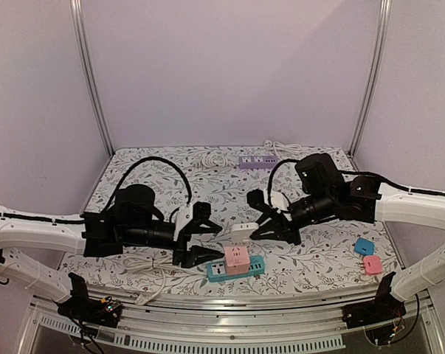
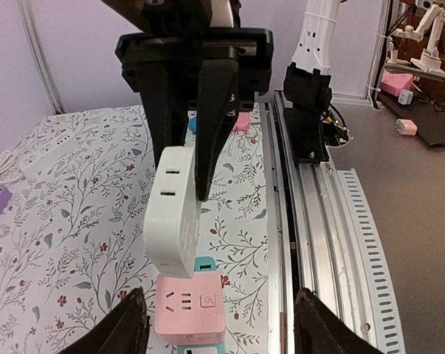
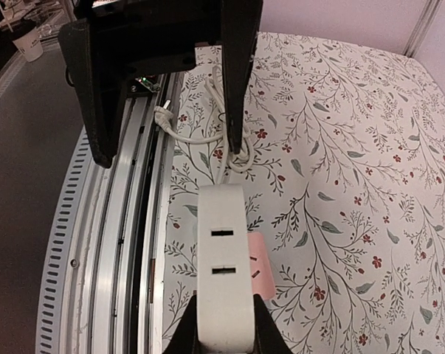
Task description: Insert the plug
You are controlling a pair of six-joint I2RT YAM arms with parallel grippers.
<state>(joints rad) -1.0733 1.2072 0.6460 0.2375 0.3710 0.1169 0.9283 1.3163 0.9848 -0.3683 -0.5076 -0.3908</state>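
Note:
My right gripper (image 1: 260, 218) is shut on a white plug (image 1: 244, 228) and holds it just above a pink cube socket (image 1: 237, 257). The cube sits on a teal power strip (image 1: 235, 270) at the table's front edge. In the right wrist view the fingers (image 3: 184, 328) clamp the white plug (image 3: 223, 258), with the pink cube (image 3: 259, 267) partly hidden behind it. My left gripper (image 1: 211, 240) is open and empty, its fingers well above the table. In the left wrist view the white plug (image 2: 174, 214) hangs over the pink cube (image 2: 189, 313).
A purple power strip (image 1: 257, 161) and a coiled white cable (image 1: 211, 157) lie at the back. A blue adapter (image 1: 364, 245) and a pink adapter (image 1: 372, 264) lie at the front right. A white cord (image 1: 137, 263) trails at the front left. A metal rail (image 1: 229, 304) borders the near edge.

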